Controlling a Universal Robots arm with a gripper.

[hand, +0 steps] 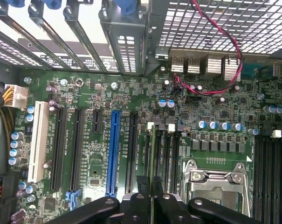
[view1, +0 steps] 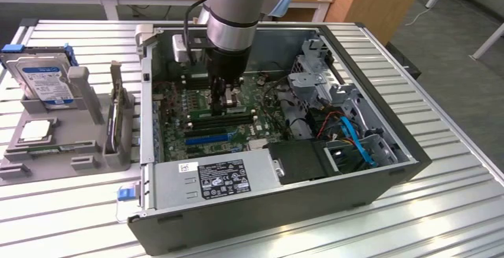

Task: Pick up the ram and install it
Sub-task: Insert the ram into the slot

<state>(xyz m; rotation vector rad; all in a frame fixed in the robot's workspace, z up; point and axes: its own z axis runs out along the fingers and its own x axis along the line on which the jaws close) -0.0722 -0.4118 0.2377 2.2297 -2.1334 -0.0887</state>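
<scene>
The ram (view1: 118, 105) stood on edge between the gripper's fingers, at a memory slot inside the case (view1: 260, 211). The gripper (view1: 228, 109) hung inside the case, low over the motherboard (hand: 127, 100). It was clenched on the ram.

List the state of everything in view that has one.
Computer case: side open, motherboard exposed.
Hard drive: upright in the grey holder.
CPU chip: flat on the holder.
Ram: on edge in the gripper's fingers, at a memory slot.
Gripper: low inside the case, over the motherboard.
</scene>
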